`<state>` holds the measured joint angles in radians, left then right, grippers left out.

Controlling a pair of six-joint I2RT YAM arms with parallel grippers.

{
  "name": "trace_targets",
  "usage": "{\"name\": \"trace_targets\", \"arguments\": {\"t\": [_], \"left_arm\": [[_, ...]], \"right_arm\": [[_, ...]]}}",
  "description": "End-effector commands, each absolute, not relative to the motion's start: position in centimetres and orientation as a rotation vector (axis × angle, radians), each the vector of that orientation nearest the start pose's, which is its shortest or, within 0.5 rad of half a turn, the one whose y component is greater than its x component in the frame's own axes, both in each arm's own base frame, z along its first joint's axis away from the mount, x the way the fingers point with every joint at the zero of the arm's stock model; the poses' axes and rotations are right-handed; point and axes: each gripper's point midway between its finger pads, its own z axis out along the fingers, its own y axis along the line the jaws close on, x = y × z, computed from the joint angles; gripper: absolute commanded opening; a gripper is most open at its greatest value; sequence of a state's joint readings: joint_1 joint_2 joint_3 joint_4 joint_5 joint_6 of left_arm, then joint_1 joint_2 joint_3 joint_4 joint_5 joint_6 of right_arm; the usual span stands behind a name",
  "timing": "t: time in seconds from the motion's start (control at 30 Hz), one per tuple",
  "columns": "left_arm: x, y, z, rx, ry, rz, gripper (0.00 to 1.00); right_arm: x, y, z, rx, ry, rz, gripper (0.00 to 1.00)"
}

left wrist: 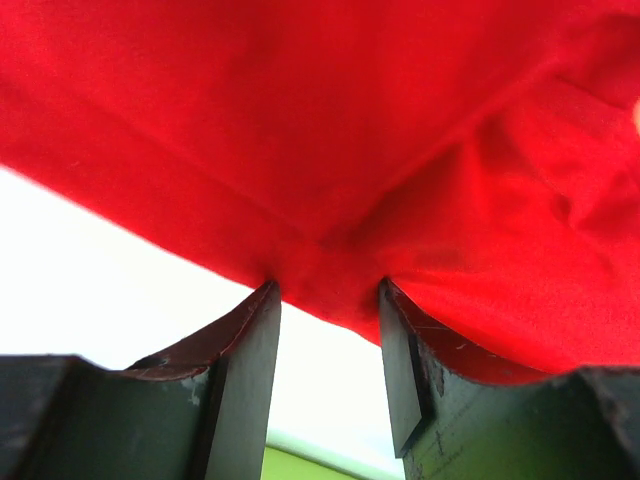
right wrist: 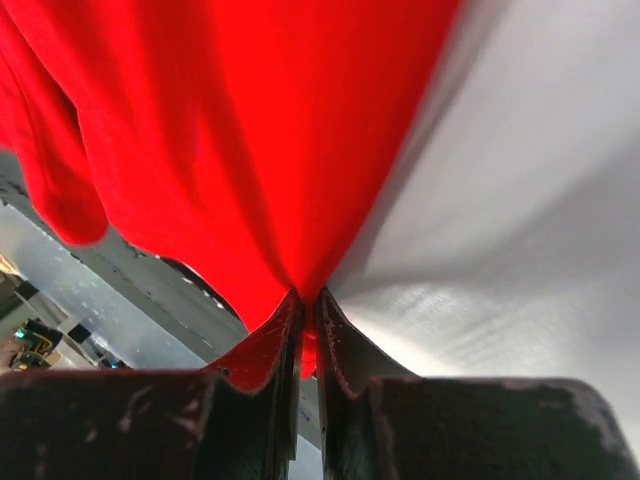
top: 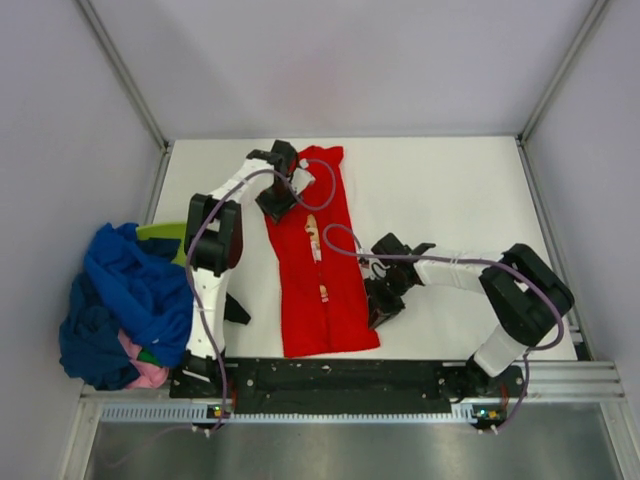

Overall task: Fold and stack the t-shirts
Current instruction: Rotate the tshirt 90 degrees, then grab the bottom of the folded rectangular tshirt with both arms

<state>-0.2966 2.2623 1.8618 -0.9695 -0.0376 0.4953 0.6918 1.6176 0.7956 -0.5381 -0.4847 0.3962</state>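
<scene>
Left arm (top: pixel 203 310), right arm (top: pixel 455 272): white links, black joint housings, mounted on black base rail (top: pixel 340 378). Grey-purple cable (top: pixel 335 240) along each (tiny lights below rail). Left gripper (left wrist: pixel 328 290) black, edges scuffed.

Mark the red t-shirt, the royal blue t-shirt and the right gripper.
Bright red cloth t-shirt (top: pixel 335 315), top view, near half.
Royal blue cloth t-shirt (top: pixel 140 285), top view, its middle.
Right gripper (right wrist: pixel 307 300), right wrist view, between jaw tips.
</scene>
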Motion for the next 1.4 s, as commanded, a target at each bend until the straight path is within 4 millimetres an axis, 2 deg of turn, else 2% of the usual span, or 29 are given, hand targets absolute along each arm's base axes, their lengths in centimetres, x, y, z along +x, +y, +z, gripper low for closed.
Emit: {"name": "trace_targets", "arguments": {"t": [0.0,0.07,0.17,0.23,0.3,0.43,0.47,0.5,0.53,0.57,0.6,0.7,0.77,0.87,1.0,1.13,1.2,1.27,1.37], "left_arm": [[51.2,-8.9,2.6,1.015,2.592,0.36,0.48],[51.7,-9.3,2.5,1.035,2.577,0.344,0.48],[50.4,-10.2,3.5,1.085,2.555,0.24,0.51],[49.3,-11.3,5.1,1.134,2.488,0.137,0.52],[47.4,-12.6,7.3,1.203,2.403,0.014,0.55],[42.3,-14.7,12.8,1.333,2.25,-0.208,0.59],[40.9,-15.2,15.1,1.351,2.189,-0.257,0.59],[39.3,-15.6,15.8,1.38,2.161,-0.324,0.59],[37.6,-15.9,16.8,1.417,2.123,-0.372,0.59],[35.6,-16.3,17.2,1.463,2.091,-0.435,0.59],[33.5,-16.8,17.6,1.5,2.056,-0.504,0.59],[27.4,-16.8,16.0,1.628,2.013,-0.594,0.58],[24.6,-16.6,14.3,1.71,1.978,-0.564,0.59],[20.6,-16.7,12.3,1.807,1.917,-0.528,0.6],[15.9,-17.5,11.2,1.836,1.854,-0.68,0.63],[13.1,-17.2,9.1,1.892,1.836,-0.692,0.63],[11.5,-17.1,8.2,1.947,1.805,-0.69,0.63],[10.6,-16.9,7.2,2.0,1.778,-0.653,0.63],[11.1,-16.3,5.8,2.052,1.766,-0.519,0.62]], "right_arm": [[12.6,26.3,1.9,-0.58,3.002,0.993,0.09],[12.7,27.0,2.3,-0.605,2.98,1.025,0.16],[13.0,26.9,3.3,-0.658,2.928,1.02,0.32],[13.7,26.3,4.2,-0.705,2.865,0.953,0.45],[14.8,26.1,6.0,-0.757,2.78,0.897,0.5],[17.4,26.5,11.3,-0.83,2.532,0.861,0.52],[18.1,26.7,12.6,-0.835,2.453,0.854,0.53],[18.6,26.9,13.8,-0.852,2.376,0.855,0.54],[18.9,27.2,15.0,-0.883,2.278,0.867,0.6],[19.0,27.4,15.9,-0.935,2.179,0.884,0.69],[18.9,27.7,17.0,-0.989,2.065,0.9,0.86],[17.8,27.9,18.7,-1.19,1.732,0.915,0.91],[16.7,27.7,18.8,-1.296,1.572,0.907,0.92],[14.6,27.8,17.4,-1.493,1.417,0.927,0.92],[12.2,27.9,13.6,-1.747,1.317,0.819,0.87],[10.1,26.8,9.0,-2.01,1.174,0.629,0.78],[9.4,26.8,8.0,-2.058,1.153,0.611,0.74],[9.6,27.2,7.6,-2.064,1.141,0.581,0.7],[10.1,27.8,7.1,-2.069,1.107,0.538,0.64]]}}
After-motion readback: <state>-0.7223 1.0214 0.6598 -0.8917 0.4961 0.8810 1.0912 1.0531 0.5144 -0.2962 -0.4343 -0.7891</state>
